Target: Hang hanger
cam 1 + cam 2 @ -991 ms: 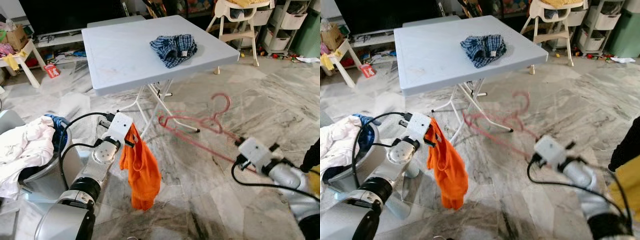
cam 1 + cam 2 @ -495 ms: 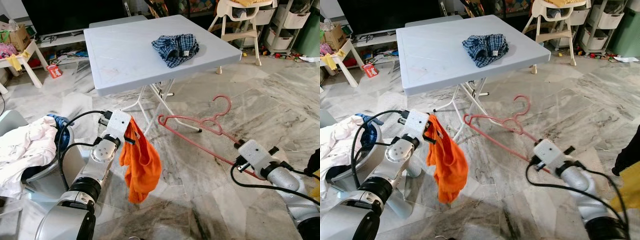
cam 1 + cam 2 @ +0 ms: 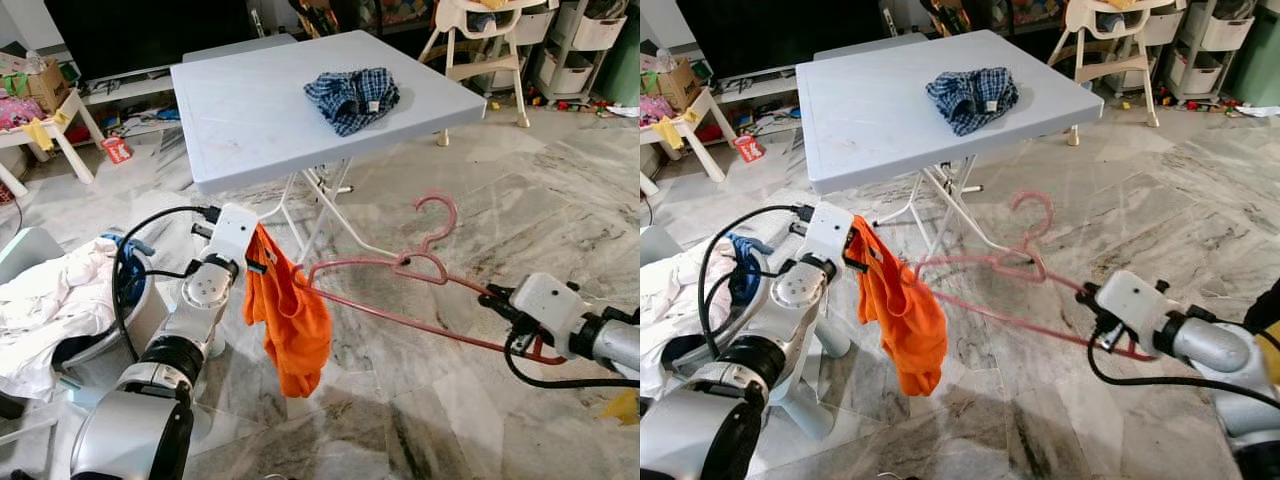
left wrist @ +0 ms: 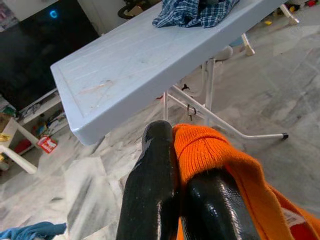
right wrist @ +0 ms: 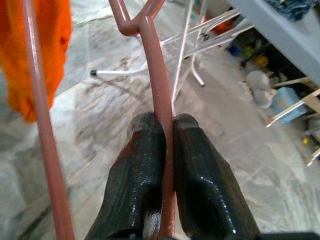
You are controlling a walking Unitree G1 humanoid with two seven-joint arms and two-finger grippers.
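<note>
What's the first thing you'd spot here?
The bright orange cloth dangling from the left gripper, in front of the table. Next, the pink hanger that the right gripper holds out toward the cloth, its far tip close to it.

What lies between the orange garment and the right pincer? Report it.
The pink hanger spans that stretch in the left eye view: the right pincer clamps one end, and the far end reaches the orange garment held by the left pincer.

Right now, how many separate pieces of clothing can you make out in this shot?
At least 3: an orange garment held by the left gripper, a blue plaid garment on the table, and white cloth heaped in the basket at left, where more may lie hidden.
</note>
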